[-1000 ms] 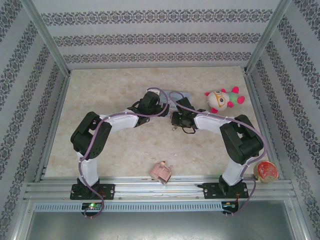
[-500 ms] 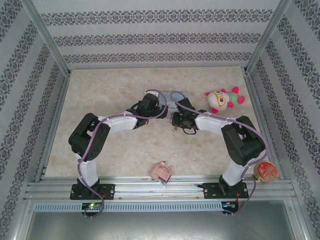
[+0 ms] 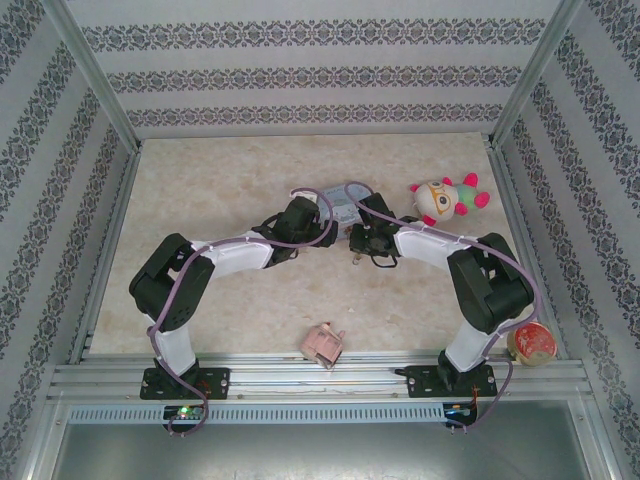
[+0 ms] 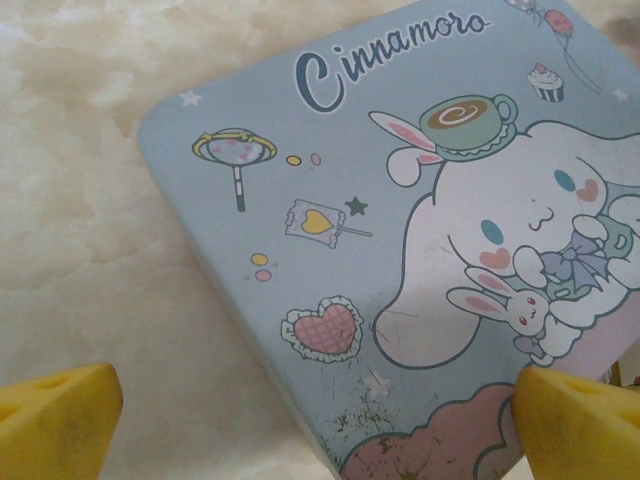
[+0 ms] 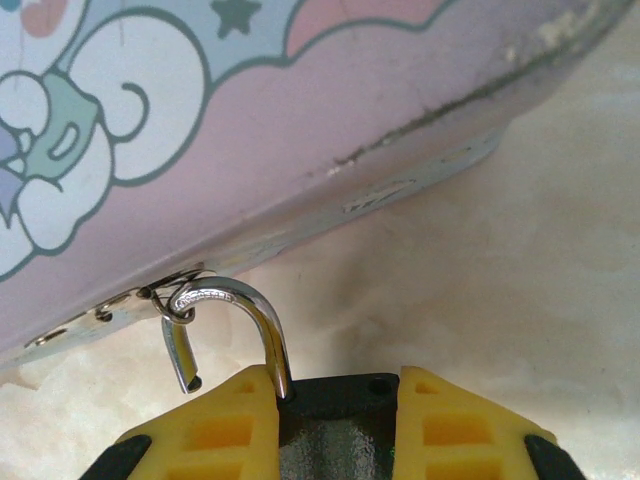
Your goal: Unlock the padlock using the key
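Two ways to botch this. Could drag the blue tin [image 4: 330, 200] across the surface [image 5: 520, 300]: left gripper [image 4: 318, 422] over the lid, jaws spread, pinning nothing. Could bend the shackle [image 5: 240, 298], one leg free but hooked through the hasp [image 5: 110, 310] at the tin's near edge, padlock [image 5: 335, 405] pinched in the jaws of the right gripper [image 5: 338, 425]. Keyhole end cut off; cannot tell whether the key sits in it.

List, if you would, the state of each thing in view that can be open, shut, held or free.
padlock: open, short end of the shackle out of the body, hooked through the tin's loop.
tin: lid shut.
left fingers: open, over the tin's lid.
right fingers: shut on the padlock's body.
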### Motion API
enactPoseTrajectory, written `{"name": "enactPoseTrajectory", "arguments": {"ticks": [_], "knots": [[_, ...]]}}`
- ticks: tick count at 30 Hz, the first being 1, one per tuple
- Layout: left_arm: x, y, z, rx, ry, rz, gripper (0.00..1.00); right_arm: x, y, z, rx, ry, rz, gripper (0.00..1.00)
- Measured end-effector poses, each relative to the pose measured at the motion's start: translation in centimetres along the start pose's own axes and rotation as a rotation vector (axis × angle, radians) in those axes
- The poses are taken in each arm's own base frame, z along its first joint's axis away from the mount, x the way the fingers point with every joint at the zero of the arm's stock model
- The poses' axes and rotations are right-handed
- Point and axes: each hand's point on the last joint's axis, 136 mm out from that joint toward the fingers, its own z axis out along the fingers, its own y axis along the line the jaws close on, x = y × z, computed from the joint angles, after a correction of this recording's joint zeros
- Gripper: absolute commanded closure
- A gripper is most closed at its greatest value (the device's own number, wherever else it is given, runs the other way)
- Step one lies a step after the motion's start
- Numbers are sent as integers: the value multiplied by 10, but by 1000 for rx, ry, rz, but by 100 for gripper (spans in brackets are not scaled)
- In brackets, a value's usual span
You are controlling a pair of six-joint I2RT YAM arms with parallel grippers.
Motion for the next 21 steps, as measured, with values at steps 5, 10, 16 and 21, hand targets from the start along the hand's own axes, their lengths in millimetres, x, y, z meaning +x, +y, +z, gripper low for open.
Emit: {"name": "enactPoseTrajectory", "arguments": {"ticks": [5, 10, 16, 21], "knots": [[0, 0, 0, -1, 1, -12, 1, -2, 1, 4, -6, -5, 48, 100], [1, 1, 0, -2, 2, -19, 1, -9, 8, 10, -37, -35, 114, 100], [1, 1, 0, -5, 1, -21, 1, -21, 11, 19, -76, -72, 188, 100], [1, 1, 0, -5, 1, -29, 1, -25, 11, 23, -111, -79, 236, 100]]}}
